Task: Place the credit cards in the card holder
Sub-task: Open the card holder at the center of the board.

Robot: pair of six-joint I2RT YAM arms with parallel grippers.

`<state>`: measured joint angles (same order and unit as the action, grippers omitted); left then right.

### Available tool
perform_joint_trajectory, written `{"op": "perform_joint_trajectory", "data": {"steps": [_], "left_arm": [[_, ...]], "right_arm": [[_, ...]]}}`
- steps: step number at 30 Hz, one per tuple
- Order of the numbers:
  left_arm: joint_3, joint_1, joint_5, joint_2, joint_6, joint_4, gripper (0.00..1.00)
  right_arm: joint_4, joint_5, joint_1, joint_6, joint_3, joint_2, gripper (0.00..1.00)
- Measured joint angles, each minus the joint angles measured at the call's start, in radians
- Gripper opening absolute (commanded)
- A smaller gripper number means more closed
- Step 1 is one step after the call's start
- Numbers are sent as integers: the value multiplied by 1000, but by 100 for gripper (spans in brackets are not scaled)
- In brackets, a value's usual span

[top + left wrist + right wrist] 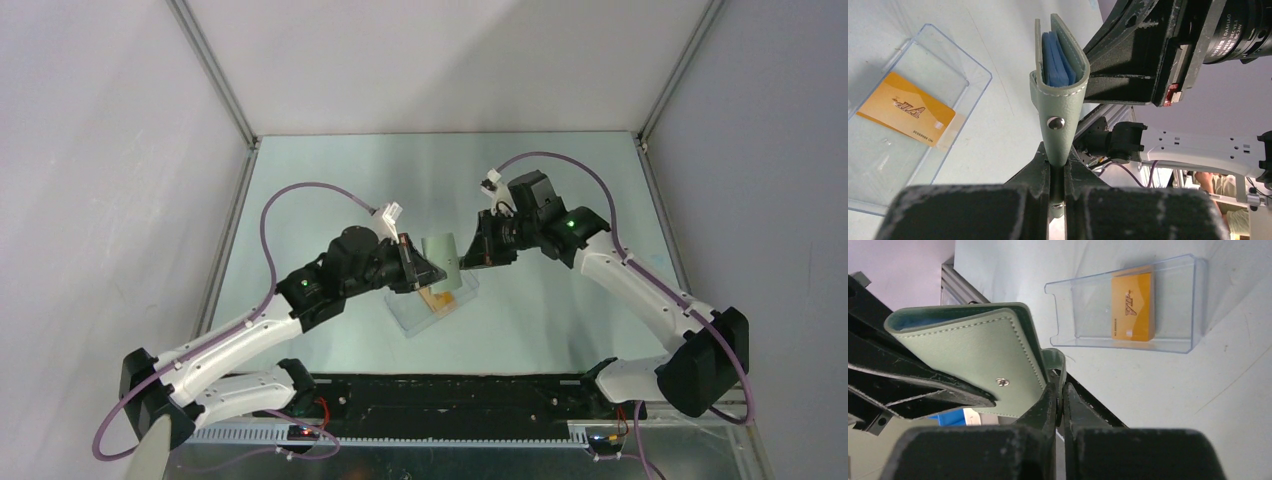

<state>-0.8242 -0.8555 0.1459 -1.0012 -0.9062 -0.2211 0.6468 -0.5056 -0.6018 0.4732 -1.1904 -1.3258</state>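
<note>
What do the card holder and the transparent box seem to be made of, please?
The card holder looks like matte grey-green leather or faux leather, given its stitched edges and metal snap. The box appears to be glossy, rigid clear plastic: the table shows through its walls.

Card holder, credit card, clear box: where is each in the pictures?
card holder point(1061, 99), left wrist view, grey-green face above the snap.
credit card point(905, 114), left wrist view, middle of orange face.
clear box point(1083, 310), right wrist view, bare floor.

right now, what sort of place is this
Likely a robotics lab test cell: a pale table boxed in by plain white panels on aluminium framing, with a left arm and right arm bolted at its near edge.
</note>
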Motion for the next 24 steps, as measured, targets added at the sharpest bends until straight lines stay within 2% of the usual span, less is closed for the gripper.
{"op": "perform_joint_trajectory", "data": {"steps": [1, 3, 4, 5, 6, 8, 12, 18, 24], "left_arm": [[0, 0, 0, 0, 0, 2, 0], [0, 0, 2, 0, 0, 4, 17], [0, 0, 3, 0, 0, 5, 47], [0, 0, 3, 0, 3, 6, 60], [1, 0, 3, 0, 12, 9, 80], [12, 0, -11, 10, 14, 19, 97], [76, -1, -109, 102, 42, -5, 100], [125, -1, -275, 368, 182, -69, 100], [121, -1, -235, 497, 415, -77, 100]], "right_arm": [[3, 4, 2, -1, 0, 0, 0], [9, 11, 6, -3, 0, 0, 0], [11, 12, 10, -4, 0, 0, 0], [14, 12, 13, -5, 0, 2, 0], [18, 12, 16, -8, 0, 5, 0], [22, 11, 23, -23, 3, 21, 0], [31, -8, 29, -70, 6, 99, 0], [39, -116, 28, -157, 6, 217, 0], [91, -229, 4, -230, -8, 201, 0]]}}
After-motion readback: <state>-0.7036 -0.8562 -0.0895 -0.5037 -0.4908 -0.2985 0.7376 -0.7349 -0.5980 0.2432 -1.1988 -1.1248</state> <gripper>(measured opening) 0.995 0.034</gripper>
